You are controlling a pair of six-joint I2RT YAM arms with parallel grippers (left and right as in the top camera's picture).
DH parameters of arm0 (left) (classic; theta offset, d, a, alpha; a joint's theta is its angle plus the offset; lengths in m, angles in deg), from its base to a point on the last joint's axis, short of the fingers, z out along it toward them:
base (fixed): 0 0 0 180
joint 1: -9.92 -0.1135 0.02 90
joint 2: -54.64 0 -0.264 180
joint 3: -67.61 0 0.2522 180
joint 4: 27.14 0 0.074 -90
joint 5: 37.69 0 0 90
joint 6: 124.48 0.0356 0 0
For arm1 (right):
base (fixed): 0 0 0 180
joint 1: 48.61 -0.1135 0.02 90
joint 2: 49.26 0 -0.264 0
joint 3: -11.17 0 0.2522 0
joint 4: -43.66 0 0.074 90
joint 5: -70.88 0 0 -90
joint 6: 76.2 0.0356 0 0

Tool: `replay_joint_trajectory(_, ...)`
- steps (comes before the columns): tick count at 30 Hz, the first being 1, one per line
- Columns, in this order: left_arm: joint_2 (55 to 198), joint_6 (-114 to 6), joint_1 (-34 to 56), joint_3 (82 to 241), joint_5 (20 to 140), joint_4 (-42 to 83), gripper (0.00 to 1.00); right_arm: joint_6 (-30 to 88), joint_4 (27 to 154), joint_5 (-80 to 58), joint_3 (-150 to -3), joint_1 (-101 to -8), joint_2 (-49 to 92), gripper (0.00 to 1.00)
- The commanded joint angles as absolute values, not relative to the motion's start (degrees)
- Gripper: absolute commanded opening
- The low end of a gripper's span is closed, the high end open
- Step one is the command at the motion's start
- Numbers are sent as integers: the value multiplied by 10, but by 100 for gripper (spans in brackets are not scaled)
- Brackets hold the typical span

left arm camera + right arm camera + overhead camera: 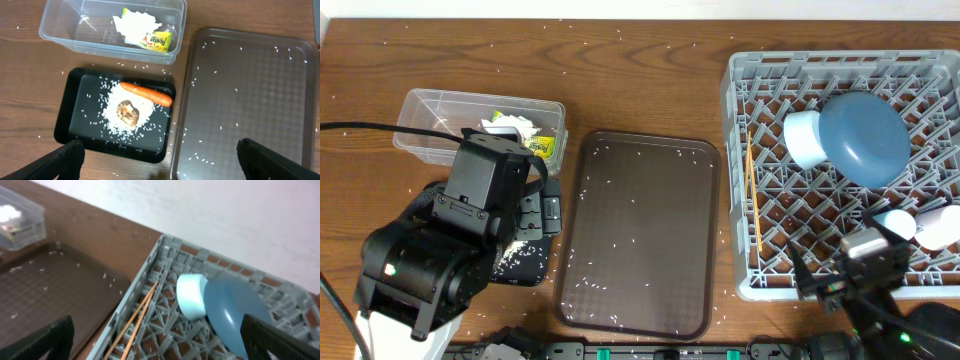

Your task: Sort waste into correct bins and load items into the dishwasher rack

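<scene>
Carrot [146, 93] and rice [111, 114] share the black tray [64, 127] as food waste; I see left gripper [162, 157] and right gripper [161, 336] spread, empty.

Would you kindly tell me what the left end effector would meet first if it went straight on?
Most likely the black tray, at its edge near the carrot; depth is unclear from the wrist view.
</scene>
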State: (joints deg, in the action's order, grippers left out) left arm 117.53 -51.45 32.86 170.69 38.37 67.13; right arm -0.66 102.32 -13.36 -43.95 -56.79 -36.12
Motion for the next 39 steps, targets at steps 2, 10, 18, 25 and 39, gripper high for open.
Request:
replay_joint_trajectory(2, 1176, -524, 327, 1707, 377, 672, 98, 27, 934, -141, -315, -554, -418, 99)
replay_joint_trajectory(10, 1176, -524, 327, 1707, 377, 672, 98, 35, 739, -141, -130, -553, -486, 99)
replay_joint_trajectory(18, 1176, -524, 327, 1707, 377, 672, 98, 45, 589, -142, -29, -553, -490, 99)
replay_joint_trajectory(25, 1176, -524, 327, 1707, 377, 672, 98, 45, 603, -142, -29, -553, -490, 99)
replay_joint_trajectory(39, 1176, -524, 327, 1707, 377, 672, 98, 45, 613, -142, -29, -553, -489, 99)
